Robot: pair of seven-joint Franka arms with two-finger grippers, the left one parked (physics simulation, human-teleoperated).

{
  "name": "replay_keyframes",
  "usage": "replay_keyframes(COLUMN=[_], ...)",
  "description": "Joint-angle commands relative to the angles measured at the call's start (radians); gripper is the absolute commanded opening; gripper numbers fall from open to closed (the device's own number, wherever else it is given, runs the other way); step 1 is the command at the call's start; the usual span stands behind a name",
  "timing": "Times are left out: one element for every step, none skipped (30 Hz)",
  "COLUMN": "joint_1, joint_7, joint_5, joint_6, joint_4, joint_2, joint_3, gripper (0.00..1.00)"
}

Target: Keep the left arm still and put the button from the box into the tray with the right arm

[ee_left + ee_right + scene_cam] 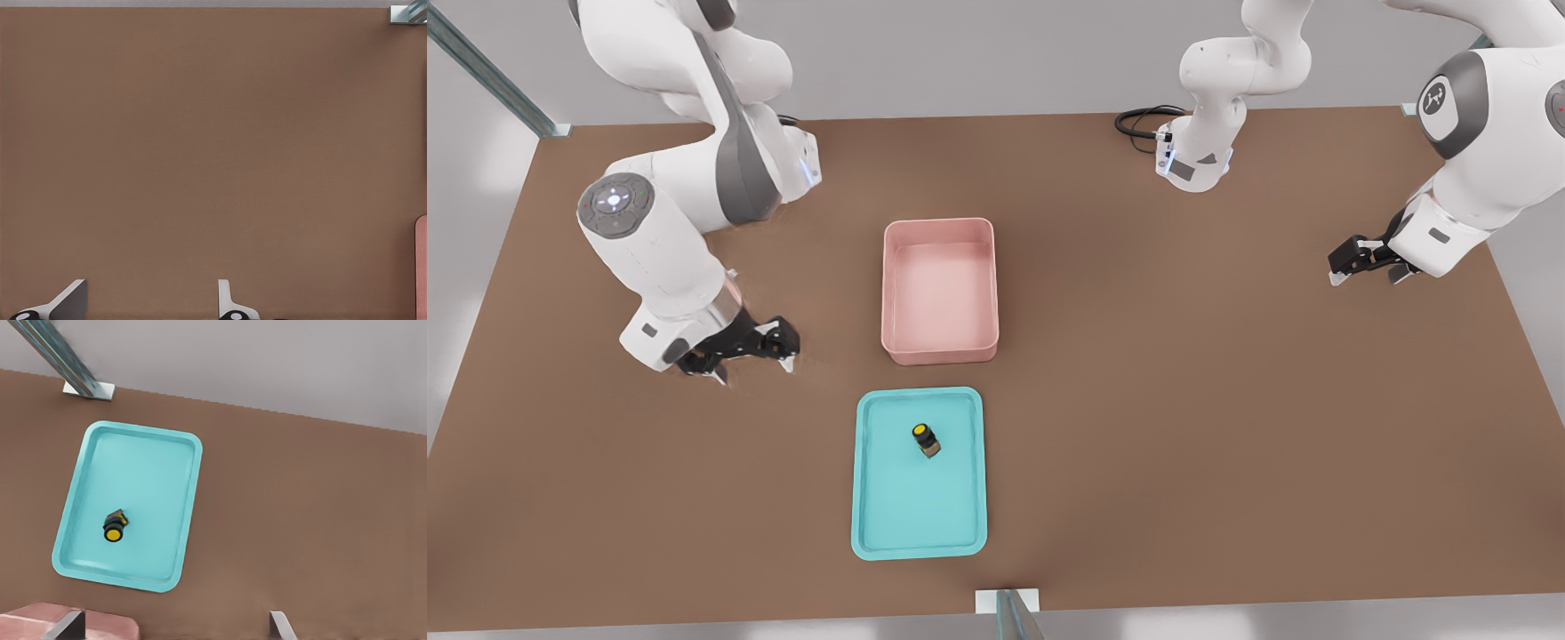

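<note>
Button (926, 439) sits inside the tray (871, 498), lying tipped on its side on the teal floor, its round yellow top showing and its black body behind it, toward the end of the tray nearer the box! From the right wrist view the button (115, 526) is just as clear, resting on the tray (167, 493) floor and apart from every rim. The tray lies flat on the brown table (1227, 400), and just beyond its far short end stands the pink box (898, 258), close to the tray but not touching it, with only bare pink floor showing inside. A corner of that box (100, 623) peeks into the right wrist view too. Off to the front view's left, the right arm (658, 258) is bent over the table, its round pad of lit dots facing up. Its gripper (751, 362) hangs high above the table, beside the box and tray and well clear of both. The 2 fingers (277, 627) are spread wide apart with nothing between them, white tips pointing at bare tabletop. A metal frame post (1009, 613) meets the table's near edge just past the tray.
</note>
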Motion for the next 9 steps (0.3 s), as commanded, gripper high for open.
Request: replay_keyframes(joint_1=[-0.018,-0.012,-0.018,-0.021,-0.030,-0.048,-0.050,-0.053,-0.053], joint_7=[-0.091,-0.076,-0.073,-0.067,-0.045,-0.045,-0.048,-0.051,-0.051], joint_5=[-0.001,0.004,0.006,0.001,0.003,0.004,0.003,0.003,0.000], joint_6=[-0.362,-0.367,-0.422,-0.434,-0.467,-0.470,-0.470,-0.470,-0.470], joint_4=[0.027,0.028,0.080,0.091,0.091,0.100,0.116,0.117,0.117], joint_2=[-0.030,-0.060,-0.028,-0.025,-0.020,0.007,0.006,0.006,0.006], joint_3=[-0.006,-0.008,-0.009,-0.009,-0.011,-0.002,-0.002,-0.005,-0.006], gripper=[1.00,1.00,1.00,1.00,1.00,1.00,1.00,1.00,1.00])
